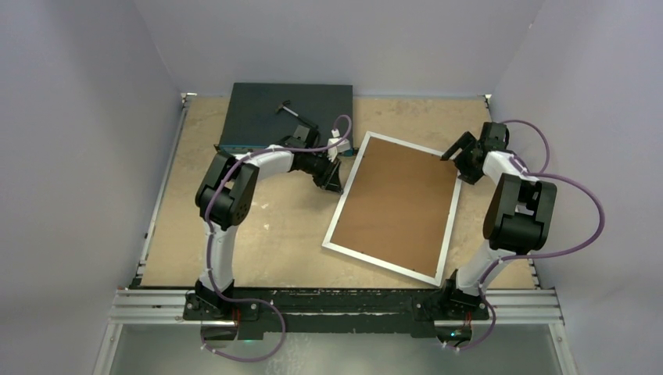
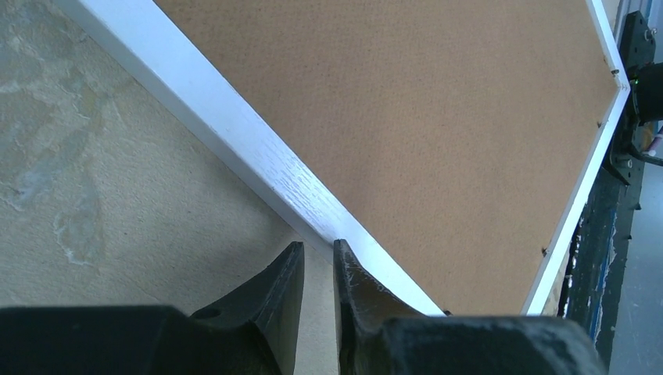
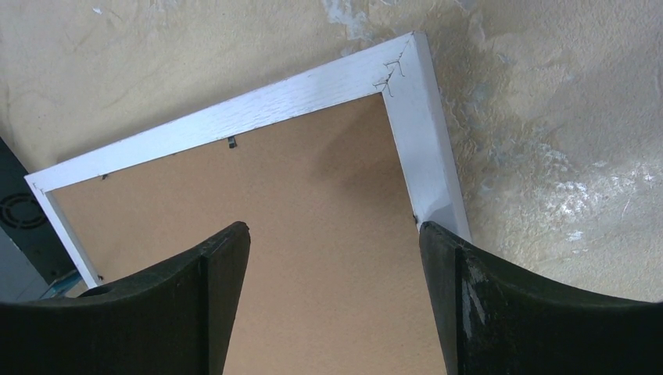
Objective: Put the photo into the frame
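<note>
The frame (image 1: pixel 381 264), white-bordered, lies face down and tilted on the table, with a brown backing board (image 1: pixel 395 203) filling its back. The photo is hidden. My left gripper (image 1: pixel 338 186) is low at the frame's left border. In the left wrist view its fingertips (image 2: pixel 317 246) stand a narrow gap apart with only table between them, and the right tip touches the white border (image 2: pixel 234 133). My right gripper (image 1: pixel 457 152) hovers over the frame's far right corner. It is wide open (image 3: pixel 335 228) above the board (image 3: pixel 313 180), with its right fingertip over the border (image 3: pixel 274 98).
A dark flat network switch box (image 1: pixel 285 109) lies at the back left, just behind the left arm, with a small metal tool (image 1: pixel 287 107) on top. Its corner shows in the right wrist view (image 3: pixel 19 219). The frame's near corner reaches close to the table's front rail (image 1: pixel 336 301).
</note>
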Robot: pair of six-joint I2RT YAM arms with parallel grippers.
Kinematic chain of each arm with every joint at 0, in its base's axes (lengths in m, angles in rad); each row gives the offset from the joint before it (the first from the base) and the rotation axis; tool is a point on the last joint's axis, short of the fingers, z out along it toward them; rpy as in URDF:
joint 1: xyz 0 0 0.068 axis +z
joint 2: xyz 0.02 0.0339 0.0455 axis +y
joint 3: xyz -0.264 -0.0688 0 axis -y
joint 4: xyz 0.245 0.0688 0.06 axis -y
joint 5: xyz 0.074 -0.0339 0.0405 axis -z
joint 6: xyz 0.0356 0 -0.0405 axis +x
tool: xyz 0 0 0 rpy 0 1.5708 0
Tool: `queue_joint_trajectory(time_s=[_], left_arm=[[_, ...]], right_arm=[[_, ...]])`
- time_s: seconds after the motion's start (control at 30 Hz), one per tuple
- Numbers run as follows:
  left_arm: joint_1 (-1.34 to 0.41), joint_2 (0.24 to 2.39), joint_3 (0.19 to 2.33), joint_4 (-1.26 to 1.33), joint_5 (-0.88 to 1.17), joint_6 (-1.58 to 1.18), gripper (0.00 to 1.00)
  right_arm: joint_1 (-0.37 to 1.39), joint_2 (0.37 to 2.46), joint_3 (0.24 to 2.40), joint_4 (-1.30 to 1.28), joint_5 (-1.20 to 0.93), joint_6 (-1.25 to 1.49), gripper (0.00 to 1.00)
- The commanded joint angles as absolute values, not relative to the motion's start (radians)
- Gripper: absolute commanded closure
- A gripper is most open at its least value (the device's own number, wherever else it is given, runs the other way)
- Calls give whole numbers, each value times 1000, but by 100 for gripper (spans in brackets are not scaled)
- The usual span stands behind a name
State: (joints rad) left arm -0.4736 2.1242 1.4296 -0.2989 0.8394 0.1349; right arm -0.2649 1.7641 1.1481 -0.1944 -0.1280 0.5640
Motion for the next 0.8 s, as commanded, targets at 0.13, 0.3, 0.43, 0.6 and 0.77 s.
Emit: queue_joint_trajectory(time_s=[0.13,0.3,0.43,0.6,0.77], left_arm=[[-496,2134,1417,-306,801,181,79],[-514,2155,1424,-323,744,207,81],[-518,2168,1422,-330,724,224,82],[-525,2179,1429,-345,689,253,84],[-526,2189,1436,-369,677,283,86]], right_arm=[[-269,1765,1132,-175,-149,549,18],[-270,1780,1122,-161,-159,549,19],[-270,1780,1113,-158,-161,547,19],[-269,1794,1108,-146,-167,544,19],[-269,1811,1108,-133,-160,545,20]])
